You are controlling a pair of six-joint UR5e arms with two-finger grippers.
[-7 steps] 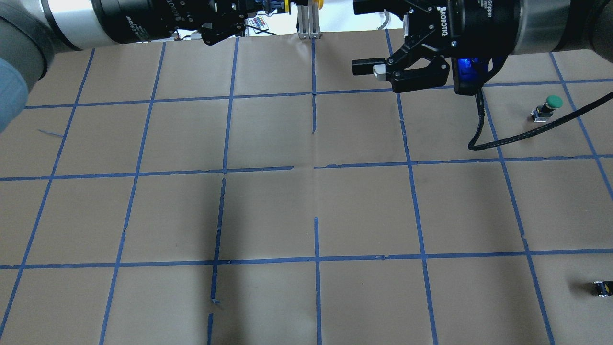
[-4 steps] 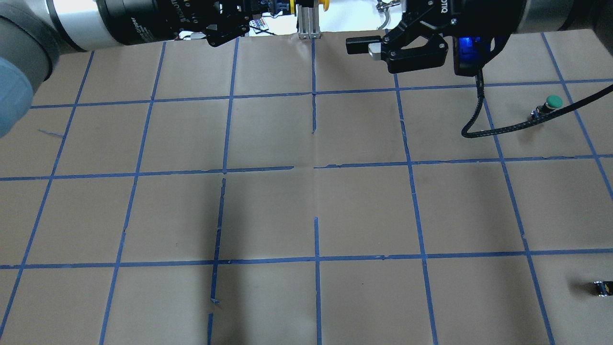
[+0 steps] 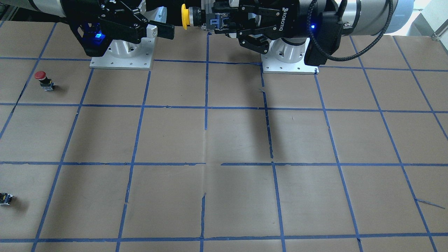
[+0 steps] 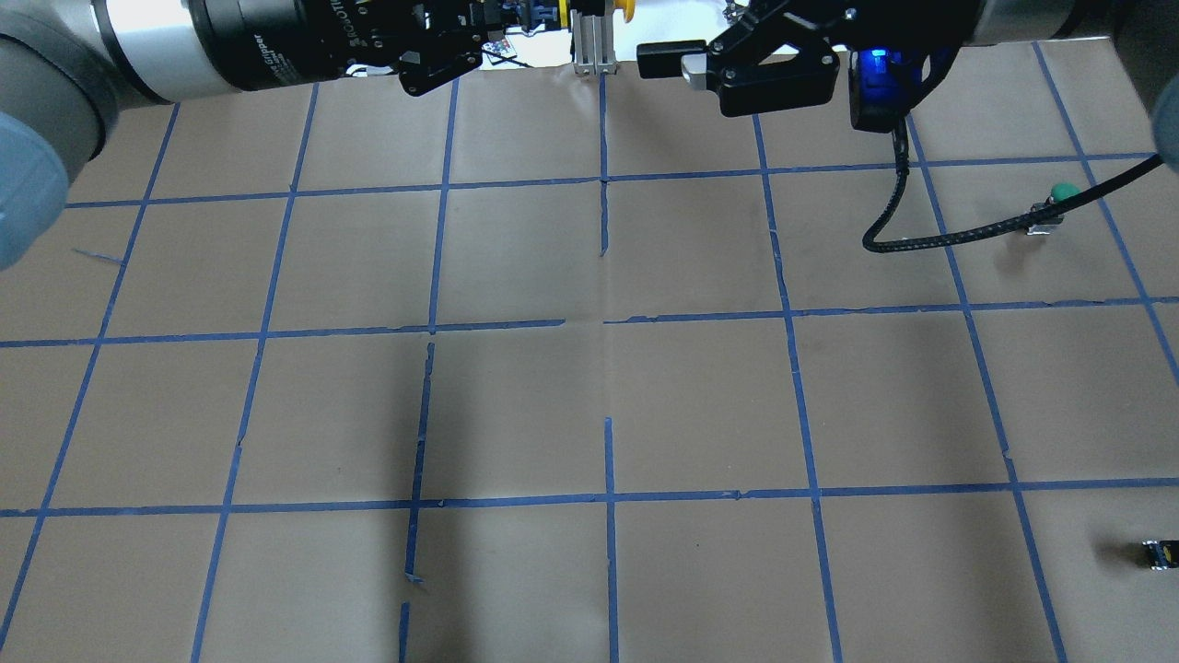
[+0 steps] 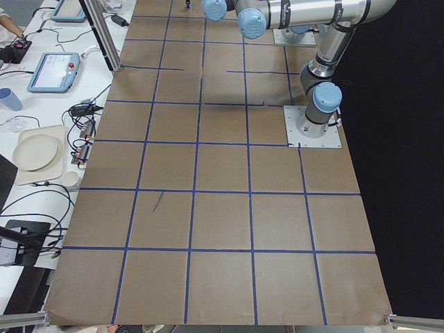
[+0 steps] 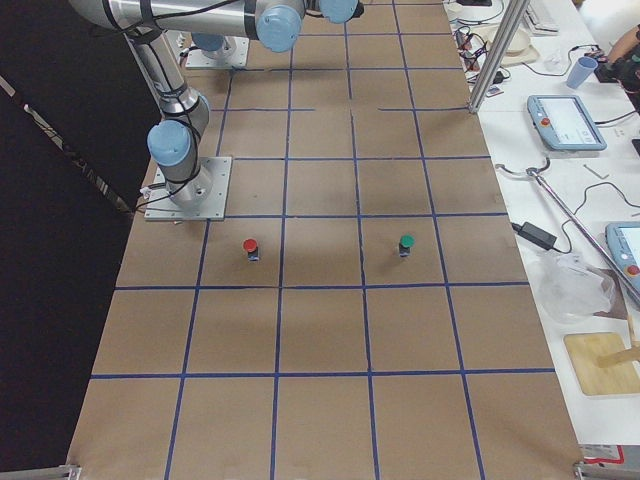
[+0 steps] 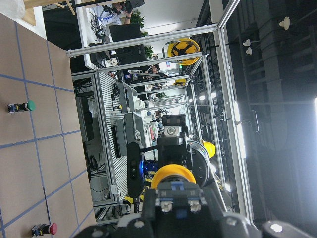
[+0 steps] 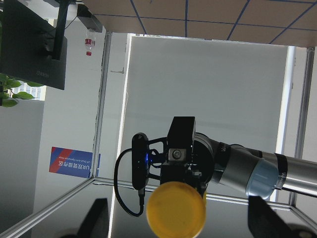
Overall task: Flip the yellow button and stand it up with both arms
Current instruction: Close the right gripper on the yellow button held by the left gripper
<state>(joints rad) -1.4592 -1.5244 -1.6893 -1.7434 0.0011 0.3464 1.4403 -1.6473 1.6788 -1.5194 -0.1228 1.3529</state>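
My left gripper is shut on the black-and-grey body of the yellow button and holds it level in the air over the table's middle, cap toward the right arm. In the overhead view the yellow cap shows at the top edge. My right gripper is open, close to the cap and facing it, apart from it. In the right wrist view the yellow cap sits between its two spread fingers. In the left wrist view the button is clamped at the bottom.
A green-capped button stands at the right of the brown gridded table, partly behind the right arm's black cable. A red-capped button stands near the right arm's base plate. Its dark body shows at the far right of the overhead view.
My right gripper has moved left and toward the top of the overhead view, nearer the yellow cap. Its cable now crosses the green button. The left gripper has barely moved.
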